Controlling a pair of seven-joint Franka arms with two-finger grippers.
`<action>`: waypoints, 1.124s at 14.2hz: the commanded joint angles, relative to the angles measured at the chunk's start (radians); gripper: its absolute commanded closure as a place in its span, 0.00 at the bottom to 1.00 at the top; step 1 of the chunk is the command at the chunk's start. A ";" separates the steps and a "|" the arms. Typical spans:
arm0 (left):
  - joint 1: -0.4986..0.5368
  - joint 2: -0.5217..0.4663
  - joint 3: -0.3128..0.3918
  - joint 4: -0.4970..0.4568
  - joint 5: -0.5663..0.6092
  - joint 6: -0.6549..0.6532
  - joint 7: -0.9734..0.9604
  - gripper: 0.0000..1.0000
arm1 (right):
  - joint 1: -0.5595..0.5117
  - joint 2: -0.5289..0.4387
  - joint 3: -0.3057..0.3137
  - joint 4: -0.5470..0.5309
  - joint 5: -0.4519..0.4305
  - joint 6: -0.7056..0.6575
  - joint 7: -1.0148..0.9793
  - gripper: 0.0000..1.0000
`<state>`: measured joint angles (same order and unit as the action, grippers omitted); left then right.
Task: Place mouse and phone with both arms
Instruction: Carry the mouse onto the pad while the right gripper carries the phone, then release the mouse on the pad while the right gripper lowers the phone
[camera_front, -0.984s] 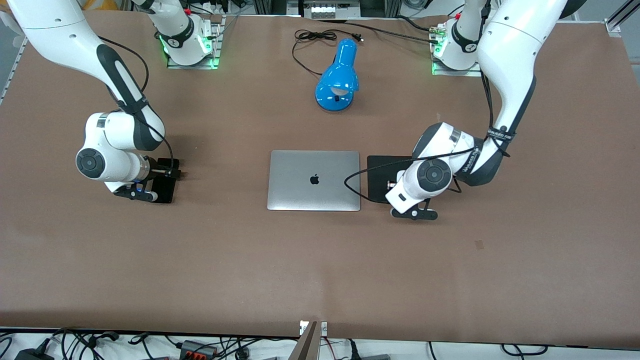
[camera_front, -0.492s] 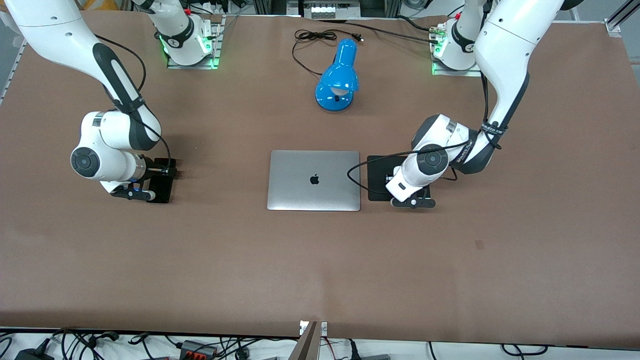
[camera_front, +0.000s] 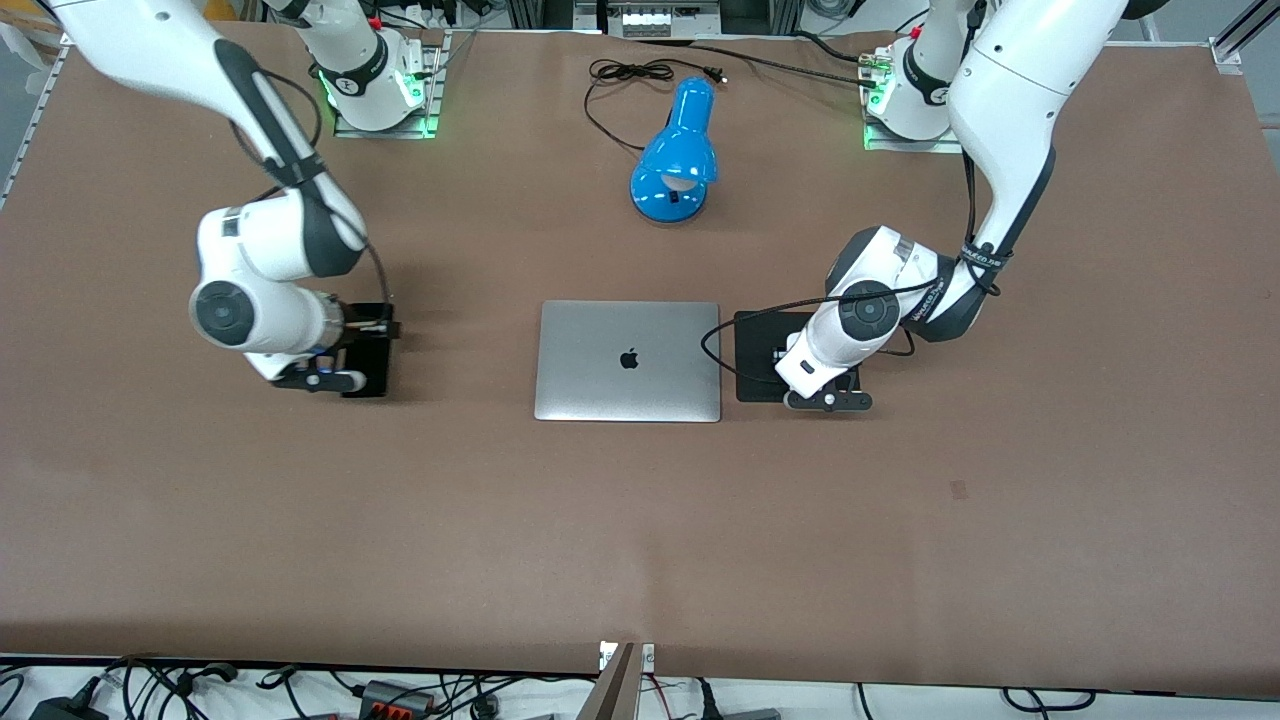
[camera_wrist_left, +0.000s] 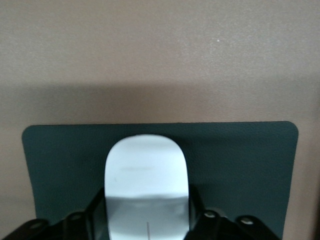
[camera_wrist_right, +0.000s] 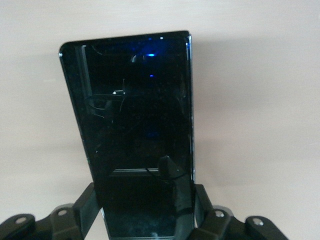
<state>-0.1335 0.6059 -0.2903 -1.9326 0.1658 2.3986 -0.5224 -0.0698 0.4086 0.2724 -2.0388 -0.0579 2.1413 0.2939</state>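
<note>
The white mouse (camera_wrist_left: 146, 175) sits between the fingers of my left gripper (camera_wrist_left: 147, 222), which is shut on it low over the black square pad (camera_wrist_left: 240, 170). I cannot tell whether the mouse touches the pad. In the front view the left gripper (camera_front: 805, 365) covers the mouse over the pad (camera_front: 756, 345), beside the laptop. My right gripper (camera_wrist_right: 145, 212) is shut on one end of the black phone (camera_wrist_right: 132, 115), held flat and low over bare table. In the front view the phone (camera_front: 370, 352) and right gripper (camera_front: 352, 350) are over the table between the laptop and the right arm's end.
A closed silver laptop (camera_front: 628, 360) lies mid-table between the two grippers. A blue desk lamp (camera_front: 676, 150) with its black cord (camera_front: 625, 75) stands farther from the front camera. The brown table (camera_front: 640, 530) stretches nearer the camera.
My right arm has carried the phone toward the laptop. My left gripper with the mouse shifted farther onto the pad, away from the front camera, then held nearly still.
</note>
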 joint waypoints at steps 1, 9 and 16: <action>0.015 -0.051 0.000 -0.032 0.037 0.005 -0.018 0.00 | 0.045 0.025 0.027 0.008 0.001 0.040 0.110 0.72; 0.052 -0.100 0.003 0.303 0.037 -0.382 0.187 0.00 | 0.148 0.121 0.027 0.008 -0.005 0.169 0.257 0.72; 0.239 -0.195 -0.013 0.555 0.014 -0.686 0.435 0.00 | 0.153 0.137 0.027 0.011 -0.007 0.192 0.240 0.00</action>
<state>0.1019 0.4740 -0.2818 -1.4424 0.1784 1.8384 -0.0980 0.0798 0.5428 0.3000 -2.0386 -0.0585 2.3261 0.5230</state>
